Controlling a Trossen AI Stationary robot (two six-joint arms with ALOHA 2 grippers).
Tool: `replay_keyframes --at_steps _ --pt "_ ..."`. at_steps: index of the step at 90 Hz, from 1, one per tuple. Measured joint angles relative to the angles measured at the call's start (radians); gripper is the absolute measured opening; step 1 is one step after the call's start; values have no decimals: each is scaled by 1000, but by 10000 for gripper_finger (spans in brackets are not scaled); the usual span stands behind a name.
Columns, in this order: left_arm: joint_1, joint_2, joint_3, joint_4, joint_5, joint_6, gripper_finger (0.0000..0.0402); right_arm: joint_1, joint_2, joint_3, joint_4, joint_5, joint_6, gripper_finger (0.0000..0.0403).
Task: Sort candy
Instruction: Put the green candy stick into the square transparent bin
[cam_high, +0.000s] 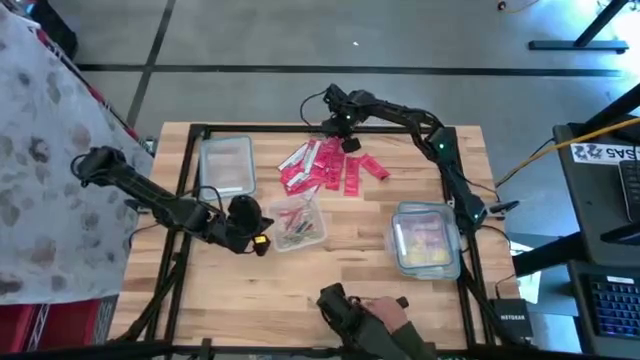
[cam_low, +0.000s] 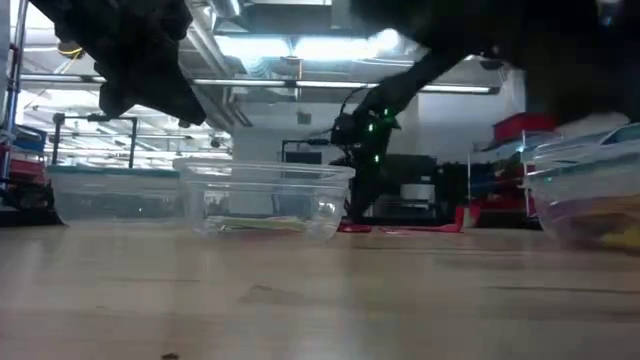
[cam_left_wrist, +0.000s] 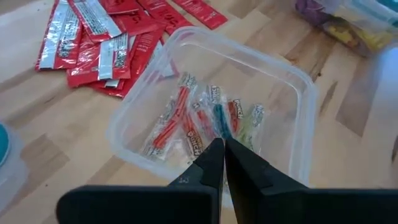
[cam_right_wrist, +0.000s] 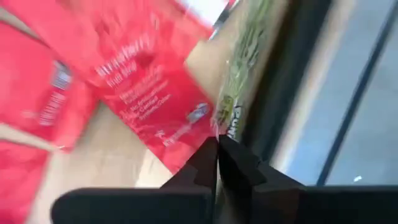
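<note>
- Candy: I see a pile of red packets (cam_high: 322, 166) on the wooden table (cam_high: 350, 270), beyond the middle clear tub (cam_high: 297, 222); thin wrapped sticks (cam_left_wrist: 205, 118) lie inside that tub.
- Right gripper (cam_right_wrist: 217, 149): at the pile's far edge, fingertips pressed together, pinching a greenish wrapped stick (cam_right_wrist: 239, 74).
- Left gripper (cam_left_wrist: 222, 154): just beside the middle tub's near-left rim, fingers pressed together, holding nothing.
- Other tubs: one with yellow candy (cam_high: 427, 240) right of the middle tub; another (cam_high: 227, 165) beyond-left.
</note>
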Motion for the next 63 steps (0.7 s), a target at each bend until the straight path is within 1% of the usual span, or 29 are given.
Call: replay_keyframes --at_steps 9,17,37,44,53,63 --pt "0 0 0 1 0 -1 0 10 -92 8 -33 -24 17 0" --pt "-2 0 0 -1 1 -1 0 17 -140 5 -85 -88 35 0" --pt "-12 0 0 -1 1 11 0 58 -284 5 -176 -359 54 0" --pt "-12 0 0 0 1 11 0 88 -321 -27 -202 -457 54 0" --pt "-11 0 8 -7 5 15 0 137 -386 -80 -195 -569 65 0" --pt "-21 -1 48 1 14 79 0 210 -439 -160 -153 -639 86 0"
